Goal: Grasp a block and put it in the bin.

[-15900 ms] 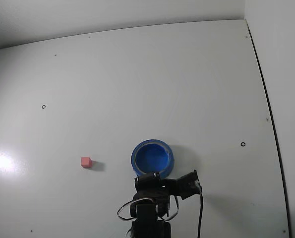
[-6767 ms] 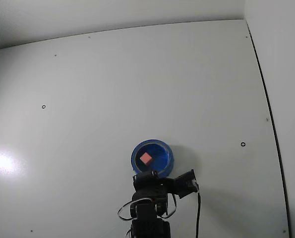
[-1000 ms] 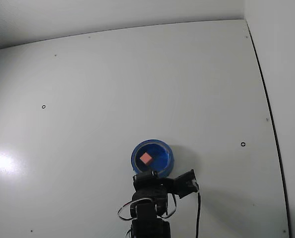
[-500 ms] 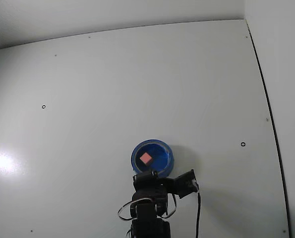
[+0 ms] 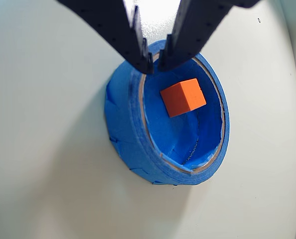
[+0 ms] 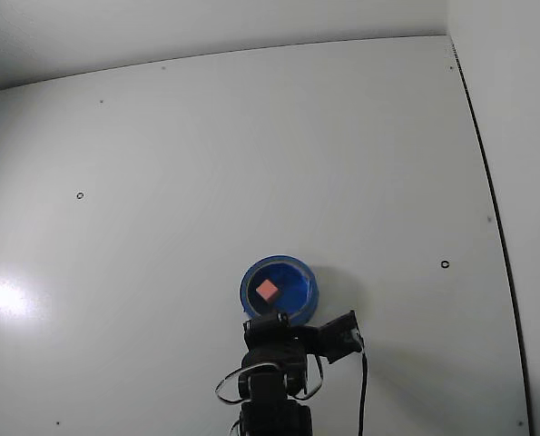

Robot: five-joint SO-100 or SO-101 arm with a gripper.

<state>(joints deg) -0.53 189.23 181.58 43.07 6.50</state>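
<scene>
Block [image 5: 183, 97] lies loose on the floor of the bin [image 5: 133, 134], so task looks done; gripper [image 5: 156, 59] empty, tips nearly together over the bin's rim, likely parked clear.

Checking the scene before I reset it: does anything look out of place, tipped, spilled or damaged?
Nothing stands out. The block lies inside the bin, which sits flat on the table. The claw hangs empty over the bin's rim, its tips nearly together.
</scene>
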